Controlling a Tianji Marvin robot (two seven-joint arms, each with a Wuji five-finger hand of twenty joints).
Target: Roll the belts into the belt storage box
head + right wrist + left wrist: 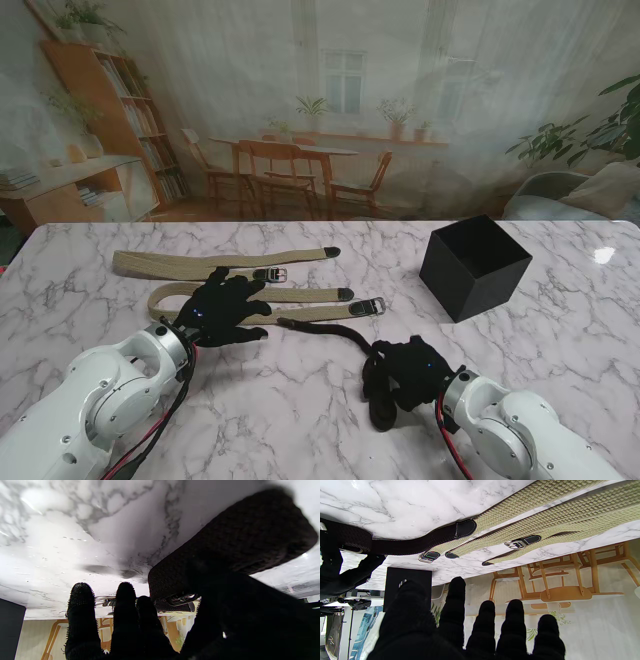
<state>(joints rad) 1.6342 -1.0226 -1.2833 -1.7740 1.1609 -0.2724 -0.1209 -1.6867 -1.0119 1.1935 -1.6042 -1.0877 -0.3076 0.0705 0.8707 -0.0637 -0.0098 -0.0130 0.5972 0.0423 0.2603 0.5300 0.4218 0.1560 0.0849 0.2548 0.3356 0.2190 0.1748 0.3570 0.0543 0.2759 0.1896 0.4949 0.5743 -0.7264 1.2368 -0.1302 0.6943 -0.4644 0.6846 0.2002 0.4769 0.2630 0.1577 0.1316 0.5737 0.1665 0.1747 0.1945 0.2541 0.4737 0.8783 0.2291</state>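
Both arms rise from the near corners of the stand's view, white jointed shells ending in black gloved hands. The left arm (95,400) reaches forward and inward, red and black cables trailing beside its forearm. The left robot hand (226,308) is palm down with its fingers (456,605) spread apart and stretched forward, closed on nothing. The right arm (520,432) angles in from the right. The right robot hand (405,375) sits palm down, nearer to me than the left, fingers (81,605) curled downward and the thumb drawn in against a dark strap it is not gripping.
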